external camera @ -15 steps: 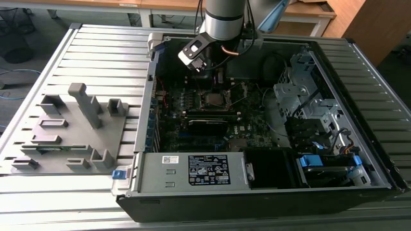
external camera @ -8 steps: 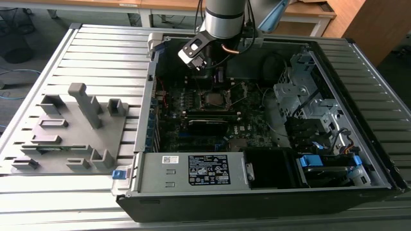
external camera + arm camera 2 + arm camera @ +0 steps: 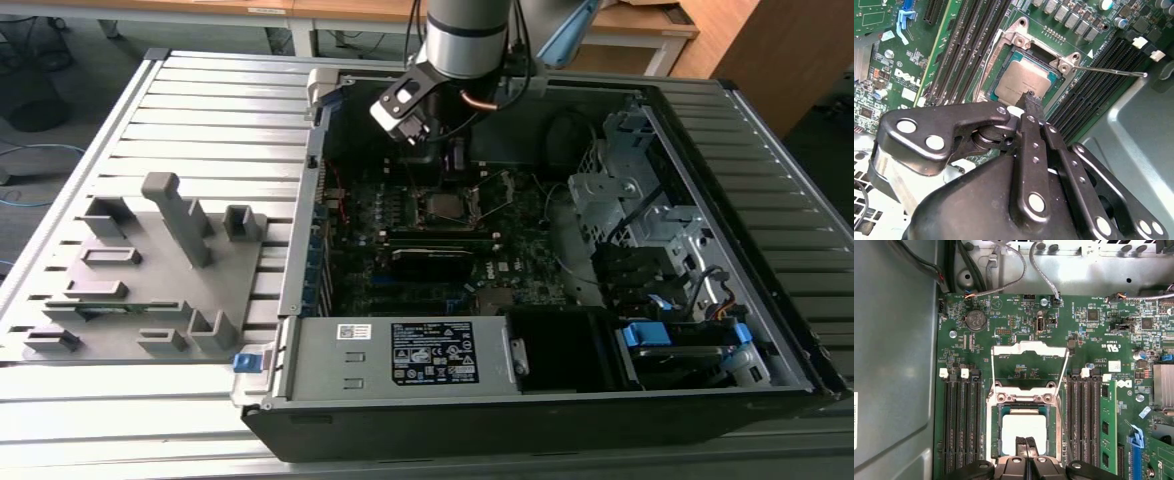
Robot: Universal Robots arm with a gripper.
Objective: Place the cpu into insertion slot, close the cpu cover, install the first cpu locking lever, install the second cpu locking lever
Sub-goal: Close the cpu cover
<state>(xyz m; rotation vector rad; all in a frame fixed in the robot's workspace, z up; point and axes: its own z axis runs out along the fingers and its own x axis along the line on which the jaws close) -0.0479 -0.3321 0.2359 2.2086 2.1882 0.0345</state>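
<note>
Gripper [image 3: 1026, 441] fingers are pressed together with nothing between them. Their tips sit at one edge of the cpu [image 3: 1024, 426], touching it or just above; contact cannot be confirmed. The cpu lies flat inside the slot [image 3: 995, 432], with the slot's rim around it on all sides.

The cover [image 3: 1029, 346] is swung back off the slot, and board shows through its window. It is not yet closed.

Handling, as judged:
- The cpu is light, thin and rigid, with a smooth metal top likely to slip. Take it by opposite edges only.
- The cover is stiff sheet metal on a hinge. Push on its free bar.
- The lever [image 3: 1114, 71] is a thin wire rod, probably springy.

Memory slots [image 3: 961, 425] crowd two sides of the slot. The case wall [image 3: 894, 365] stands well apart. Free room lies mainly above.
</note>
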